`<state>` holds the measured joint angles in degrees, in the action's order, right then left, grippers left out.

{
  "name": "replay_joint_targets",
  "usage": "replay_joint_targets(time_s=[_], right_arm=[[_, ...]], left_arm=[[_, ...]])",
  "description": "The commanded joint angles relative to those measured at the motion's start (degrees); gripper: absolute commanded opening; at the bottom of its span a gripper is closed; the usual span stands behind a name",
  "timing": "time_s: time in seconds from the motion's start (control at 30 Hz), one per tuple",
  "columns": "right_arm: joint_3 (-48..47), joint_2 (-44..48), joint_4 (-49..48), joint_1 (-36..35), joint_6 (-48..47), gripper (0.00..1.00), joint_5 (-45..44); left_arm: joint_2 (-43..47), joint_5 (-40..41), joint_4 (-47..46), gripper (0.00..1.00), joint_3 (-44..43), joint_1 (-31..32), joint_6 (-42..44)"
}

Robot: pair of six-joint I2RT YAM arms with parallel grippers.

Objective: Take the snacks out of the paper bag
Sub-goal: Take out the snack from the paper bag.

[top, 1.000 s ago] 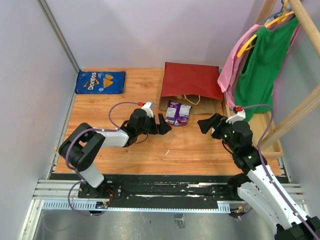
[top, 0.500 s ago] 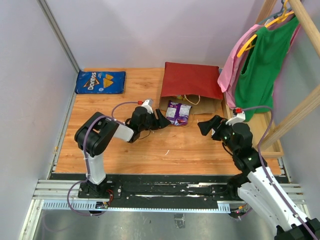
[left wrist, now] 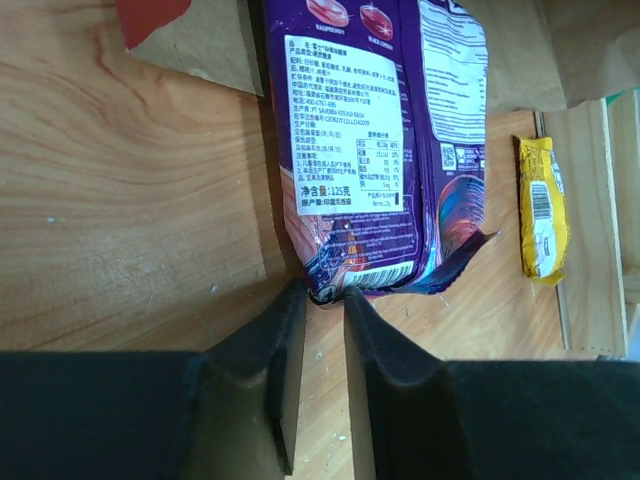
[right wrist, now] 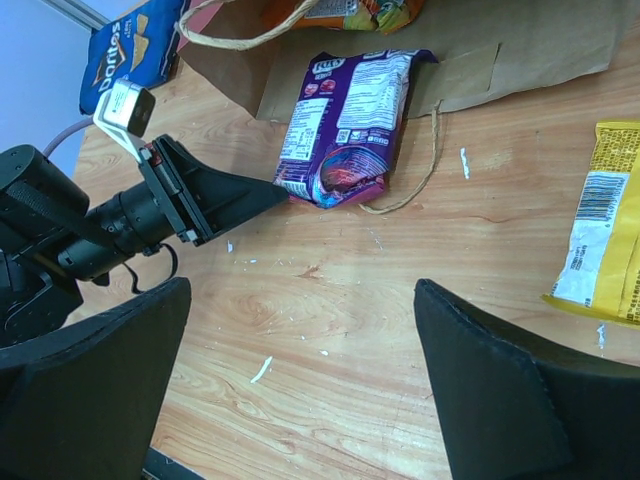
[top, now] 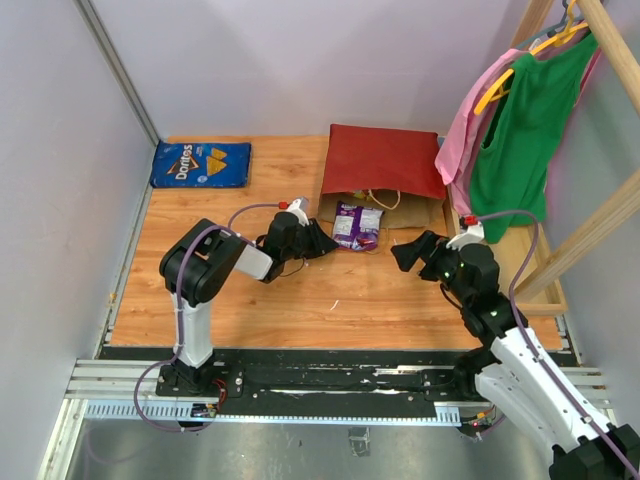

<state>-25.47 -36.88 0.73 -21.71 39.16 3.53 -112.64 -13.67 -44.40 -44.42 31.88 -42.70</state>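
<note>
Left wrist view: the left gripper (left wrist: 323, 292) has its fingers (left wrist: 275, 340) a slit apart at the candy bag's (left wrist: 360, 120) 6 o'clock hem, probably to pinch it. Whether they grip it cannot be told. The right gripper (right wrist: 300, 290) hangs wide-spread and empty.

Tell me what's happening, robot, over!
Left gripper narrow at bottom edge of purple candy bag, grip unclear. Right gripper open, empty. Nothing blocking.

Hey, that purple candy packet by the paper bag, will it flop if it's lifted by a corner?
Probably yes: the purple candy packet is thin film, creased at its bottom seam, so it should droop. Its glossy surface may slip from a shallow pinch. Being small, it's likely light.
</note>
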Motion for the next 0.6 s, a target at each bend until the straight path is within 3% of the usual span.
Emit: replay_joint_targets(time_s=[0.0,0.07,0.23,0.37,0.57], right_arm=[[-1.4,-0.7,-2.0,0.6,-0.3,0.94,1.7],[-2.0,-1.2,-1.7,0.6,-1.0,0.94,2.4],[-4.7,-4.5,-2.1,0.4,-1.6,0.91,3.5],[-5.5,-7.5,-5.9,-0.9,-2.7,0.9,2.3],[-6.3,-9.6,-10.7,-2.5,-1.3,0.88,2.1]], left_arm=[[-0.9,0.7,0.9,0.18,-0.7,-0.1,0.6],[0.3,1.7,1.8,0.02,-0.7,-0.1,1.1],[4.2,4.4,2.2,0.0,0.9,-0.1,1.9],[8.4,4.4,4.4,0.01,0.7,0.3,-3.0],[21.4,11.1,12.0,0.01,5.8,3.7,-1.3]])
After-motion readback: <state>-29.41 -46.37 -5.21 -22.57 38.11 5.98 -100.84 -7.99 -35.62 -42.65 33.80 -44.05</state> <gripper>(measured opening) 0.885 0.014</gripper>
